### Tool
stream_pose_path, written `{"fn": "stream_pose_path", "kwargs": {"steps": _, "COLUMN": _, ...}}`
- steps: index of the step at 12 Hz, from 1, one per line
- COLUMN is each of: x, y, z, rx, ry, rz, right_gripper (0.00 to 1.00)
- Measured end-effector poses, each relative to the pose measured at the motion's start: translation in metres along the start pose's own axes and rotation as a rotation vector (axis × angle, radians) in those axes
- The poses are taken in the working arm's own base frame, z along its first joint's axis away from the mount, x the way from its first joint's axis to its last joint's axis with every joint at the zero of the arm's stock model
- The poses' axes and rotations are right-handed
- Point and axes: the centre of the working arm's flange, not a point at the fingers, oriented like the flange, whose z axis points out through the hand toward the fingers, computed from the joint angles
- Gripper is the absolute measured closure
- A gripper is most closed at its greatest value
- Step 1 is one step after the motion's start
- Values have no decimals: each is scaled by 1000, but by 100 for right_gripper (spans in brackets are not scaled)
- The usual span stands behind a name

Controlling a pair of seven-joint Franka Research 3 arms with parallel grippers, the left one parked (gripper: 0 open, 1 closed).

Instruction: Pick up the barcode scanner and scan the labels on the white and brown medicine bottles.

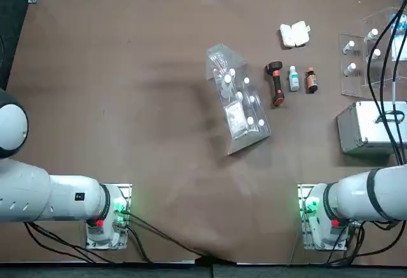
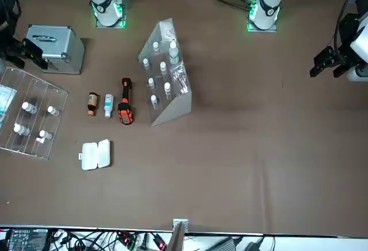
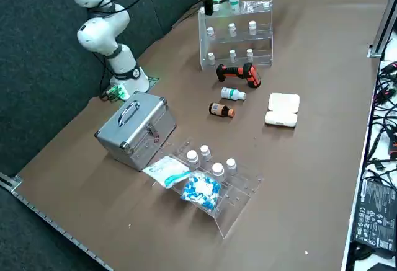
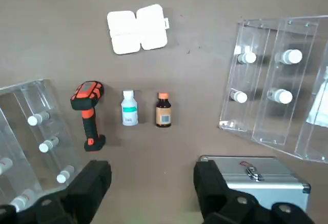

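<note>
open pincer [image 4: 152, 183] above stubby black scanner [image 4: 87, 112] and two small bottles [image 4: 146, 109].

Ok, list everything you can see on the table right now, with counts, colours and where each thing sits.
barcode scanner: one, black with orange-red trim, lying left of the bottles
white bottle: one, whitish, beside the scanner
brown bottle: one, amber, right of the white one
white case: one, beyond the bottles
tiered clear rack: one, holding vials, mid-table
flat clear rack: one, holding vials, far right
metal case: one, silver, near the right arm
right gripper: open, above the table, holding nothing
</note>
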Motion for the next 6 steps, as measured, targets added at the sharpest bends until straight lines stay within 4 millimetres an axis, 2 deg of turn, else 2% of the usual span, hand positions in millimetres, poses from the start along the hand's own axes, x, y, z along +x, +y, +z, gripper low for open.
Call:
{"fn": "stream_pose_path", "kwargs": {"steps": 3, "x": -14, "y": 9, "z": -5, "rx": 5, "ry": 4, "rz": -10, "right_gripper": 0}}
{"fn": "stream_pose_path", "kwargs": {"steps": 6, "x": -17, "y": 11, "z": -7, "rx": 5, "ry": 9, "rz": -7, "right_gripper": 0}}
